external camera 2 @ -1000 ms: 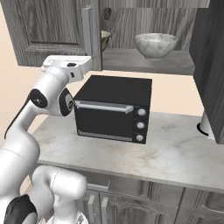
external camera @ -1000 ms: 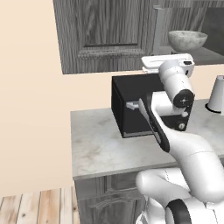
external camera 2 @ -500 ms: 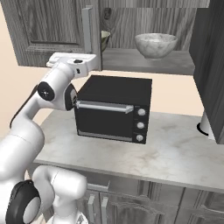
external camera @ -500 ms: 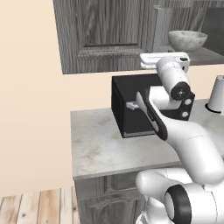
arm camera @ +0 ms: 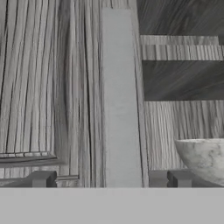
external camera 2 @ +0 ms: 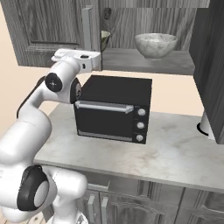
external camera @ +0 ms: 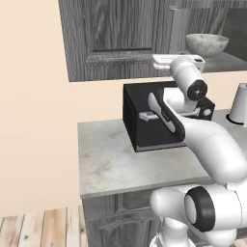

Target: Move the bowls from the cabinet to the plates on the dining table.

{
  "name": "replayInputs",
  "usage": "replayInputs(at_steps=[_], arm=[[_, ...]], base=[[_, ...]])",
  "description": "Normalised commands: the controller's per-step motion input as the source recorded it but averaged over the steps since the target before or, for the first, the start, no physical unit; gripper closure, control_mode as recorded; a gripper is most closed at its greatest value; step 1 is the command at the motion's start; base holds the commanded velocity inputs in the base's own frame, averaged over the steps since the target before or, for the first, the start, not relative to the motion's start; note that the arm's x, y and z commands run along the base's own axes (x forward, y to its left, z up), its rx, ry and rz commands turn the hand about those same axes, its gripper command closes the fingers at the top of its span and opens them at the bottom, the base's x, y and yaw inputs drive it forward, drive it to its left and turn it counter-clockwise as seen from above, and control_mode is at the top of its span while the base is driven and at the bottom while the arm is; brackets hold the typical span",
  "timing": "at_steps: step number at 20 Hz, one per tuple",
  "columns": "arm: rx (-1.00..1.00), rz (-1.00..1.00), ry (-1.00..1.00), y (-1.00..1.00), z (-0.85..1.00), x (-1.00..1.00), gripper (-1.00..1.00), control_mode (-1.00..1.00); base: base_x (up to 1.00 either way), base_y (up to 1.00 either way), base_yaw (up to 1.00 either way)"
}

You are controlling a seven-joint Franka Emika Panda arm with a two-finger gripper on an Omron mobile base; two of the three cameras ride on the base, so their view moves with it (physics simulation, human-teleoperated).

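The dark grey cabinet (external camera 2: 52, 26) hangs above the counter with its shelf exposed. A pale marbled bowl (external camera 2: 156, 44) stands on that shelf, also seen as the marbled bowl (external camera: 207, 44) and, in the hand view, the bowl (arm camera: 203, 159) at lower right. A second bowl (external camera 2: 105, 37) peeks out behind the door's light grey bar handle (external camera 2: 89, 26). My gripper (arm camera: 111, 179) is open, its fingertips (arm camera: 41, 178) either side of the bar handle (arm camera: 120, 100) and short of it. It holds nothing. The plates and the dining table are out of view.
A black oven (external camera 2: 116, 109) sits on the small marble counter (external camera 2: 175, 153) directly below the shelf, under my hand. A white cup-like object (external camera: 240, 103) stands at the counter's right end. A dark cabinet side (external camera 2: 212, 65) closes the right.
My hand has risen and moved a little toward the cabinet's bar handle, and the elbow has swung. The jaws stayed open and the bowls have not moved.
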Motion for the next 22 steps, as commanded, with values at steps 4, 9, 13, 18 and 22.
replayInputs(at_steps=[4, 9, 13, 18, 22], arm=[[0.04, 0.05, 0.0, -0.04, 0.0, 0.31, -1.0, -1.0], [0.01, 0.02, -0.03, 0.0, -0.03, 0.28, -1.0, -1.0], [-0.01, 0.0, -0.05, 0.0, -0.05, 0.33, -1.0, -1.0], [-0.01, 0.0, -0.05, 0.01, -0.03, 0.34, -1.0, -1.0], [-0.01, 0.0, -0.04, 0.11, -0.05, 0.35, 1.0, -1.0]], base=[[0.0, 0.0, 0.0], [0.0, 0.0, 0.0], [0.0, 0.0, 0.0], [0.0, 0.0, 0.0], [0.0, 0.0, 0.0]])
